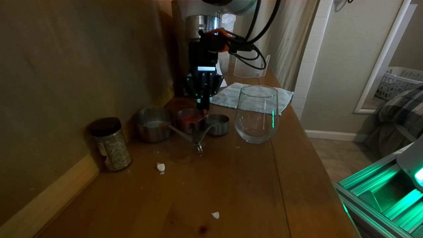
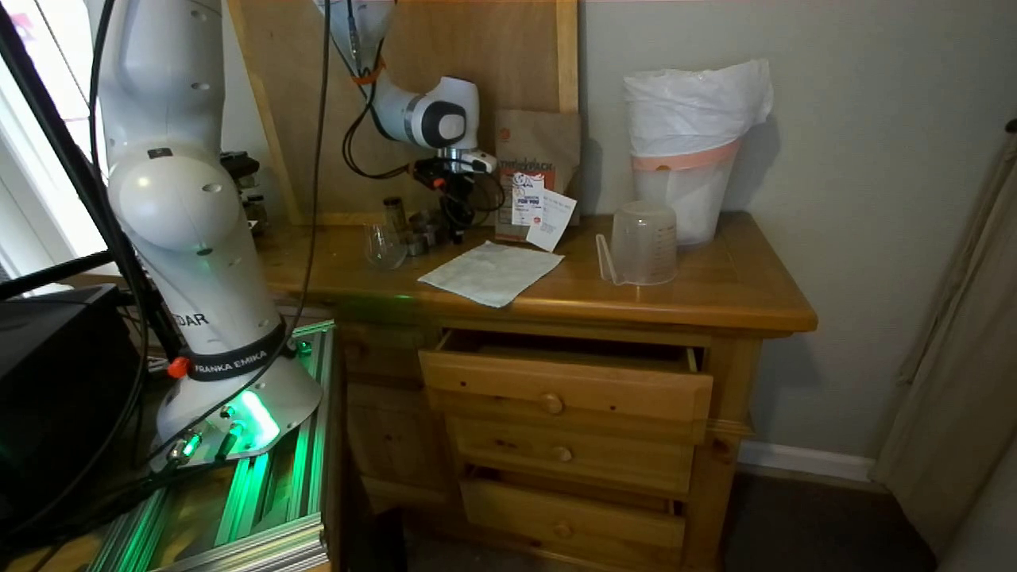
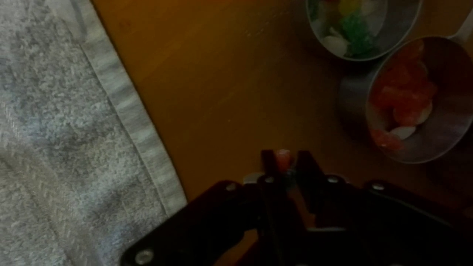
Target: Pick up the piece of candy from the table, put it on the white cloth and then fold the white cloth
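Note:
The piece of candy [image 3: 283, 160] is small and red with a clear wrapper, and sits between my fingertips in the wrist view. My gripper [image 3: 286, 156] is nearly closed, with a finger on each side of the candy. The gripper points down in both exterior views [image 1: 203, 106] [image 2: 457, 236], low over the brown wooden table [image 1: 224, 178], behind the metal cups. I cannot tell whether the candy touches the table. The white cloth [image 3: 74, 147] lies flat and unfolded beside the gripper; it also shows in both exterior views [image 1: 228, 96] [image 2: 493, 274].
Metal measuring cups [image 1: 153, 127] with candies stand close to the gripper. A clear glass [image 1: 256, 129] stands near the cloth. A spice jar [image 1: 112, 145] and white bits [image 1: 161, 167] are on the table. A paper bag [image 2: 536, 139], plastic jug [image 2: 647, 250] and bin [image 2: 683, 183] stand farther along.

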{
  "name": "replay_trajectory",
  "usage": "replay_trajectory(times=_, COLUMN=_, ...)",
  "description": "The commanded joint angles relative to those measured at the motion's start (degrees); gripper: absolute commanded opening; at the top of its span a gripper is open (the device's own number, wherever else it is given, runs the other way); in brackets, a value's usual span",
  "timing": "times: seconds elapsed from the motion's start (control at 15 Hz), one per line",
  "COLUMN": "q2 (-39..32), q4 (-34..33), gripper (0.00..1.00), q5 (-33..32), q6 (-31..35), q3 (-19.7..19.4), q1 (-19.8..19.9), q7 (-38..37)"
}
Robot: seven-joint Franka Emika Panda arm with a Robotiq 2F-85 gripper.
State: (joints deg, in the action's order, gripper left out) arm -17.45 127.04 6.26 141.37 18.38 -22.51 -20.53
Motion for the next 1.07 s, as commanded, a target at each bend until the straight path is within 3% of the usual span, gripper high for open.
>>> replay_trajectory(times=0.0, q2=0.3, q4=-0.27, gripper=0.2, q5=0.67, q6=0.37, q3=-1.11, q1=0.1, q7=-0.57)
replay_trajectory(times=0.07, q2=0.5, q4=-0.13, gripper=0.18, q5=0.71, q6=0.39, q3=-1.36, q1=0.25, q7=-0.54)
replay_trajectory(times=0.13, q2=0.84, q4=0.12, gripper=0.09, q5=0.72, q6=0.47, q3=-1.66, q1=0.43, q7=-0.64)
replay_trajectory(times=0.33, q2=1.77, q4=0.61, gripper=0.04, q5=1.06, q6=0.58, q3=-2.3, q1=1.02, q7=-0.74)
replay_trajectory(times=1.0, q2=7.24, q4=2.55, gripper=0.08, q5=1.76, q6=-0.6, q3=-3.35, q1=3.02, q7=-1.16)
